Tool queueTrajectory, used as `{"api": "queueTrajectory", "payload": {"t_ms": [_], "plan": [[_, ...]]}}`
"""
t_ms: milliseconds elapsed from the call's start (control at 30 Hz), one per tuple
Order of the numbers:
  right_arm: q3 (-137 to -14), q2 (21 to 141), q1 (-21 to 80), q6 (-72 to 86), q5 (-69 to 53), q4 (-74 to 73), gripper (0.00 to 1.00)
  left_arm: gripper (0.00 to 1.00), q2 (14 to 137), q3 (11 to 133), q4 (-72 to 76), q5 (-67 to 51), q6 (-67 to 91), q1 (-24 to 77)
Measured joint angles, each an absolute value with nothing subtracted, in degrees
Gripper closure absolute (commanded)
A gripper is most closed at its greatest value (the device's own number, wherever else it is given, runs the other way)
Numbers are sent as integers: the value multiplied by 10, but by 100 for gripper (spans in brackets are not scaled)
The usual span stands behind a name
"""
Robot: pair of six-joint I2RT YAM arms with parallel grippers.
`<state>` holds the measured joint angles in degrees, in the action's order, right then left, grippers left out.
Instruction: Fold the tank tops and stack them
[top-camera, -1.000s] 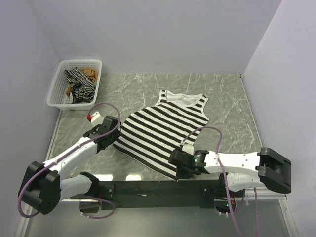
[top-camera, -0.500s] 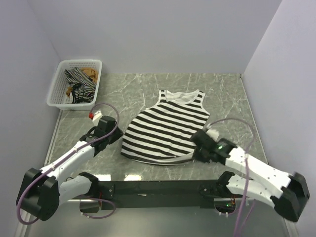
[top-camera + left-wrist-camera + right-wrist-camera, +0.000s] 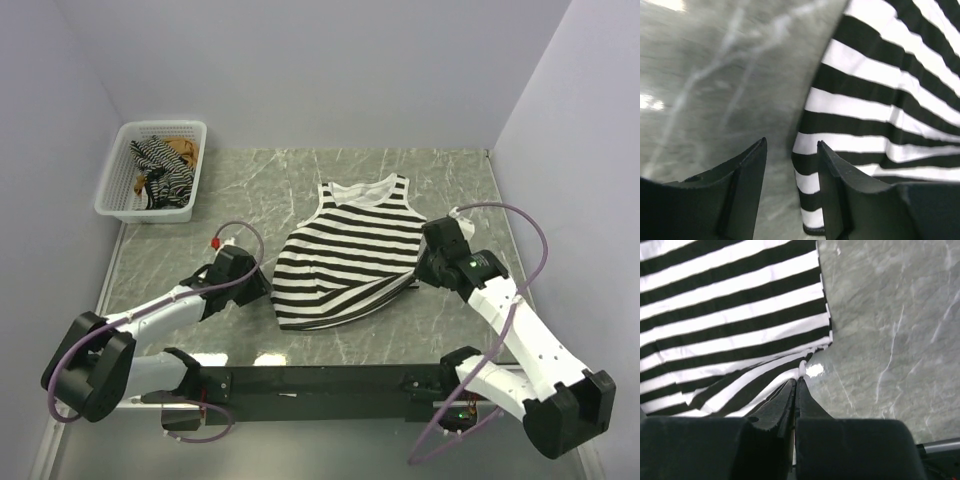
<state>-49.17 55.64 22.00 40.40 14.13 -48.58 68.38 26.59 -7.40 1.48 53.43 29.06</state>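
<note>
No words, numbers, brands or signs can be read in any view. The striped tank top [image 3: 350,250] on the bench [image 3: 260,175] shows only plain black and white bands. A small red and white tag [image 3: 216,243] at the wrist of the left arm [image 3: 160,305] is too small to tell whether it carries any writing.

Three tank tops [image 3: 350,255], one mesh basket [image 3: 140,212], two hands: left hand [image 3: 266,288], right hand [image 3: 416,282]
</note>
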Motion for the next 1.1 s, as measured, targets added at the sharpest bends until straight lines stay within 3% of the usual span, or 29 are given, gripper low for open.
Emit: {"api": "queueTrajectory", "payload": {"t_ms": [600,700,733,833,1100], "plan": [[-580,715,93,387,40,-360,100,65,820,347,-44,-24,516,340],[-578,714,85,387,33,-354,100,81,854,369,-34,-34,513,343],[-576,714,81,387,33,-352,100,92,866,379,-32,-38,510,344],[-572,709,70,386,32,-351,100,99,889,409,-43,-36,502,348],[-547,643,65,384,32,-353,100,96,817,503,-200,27,486,348]]}}
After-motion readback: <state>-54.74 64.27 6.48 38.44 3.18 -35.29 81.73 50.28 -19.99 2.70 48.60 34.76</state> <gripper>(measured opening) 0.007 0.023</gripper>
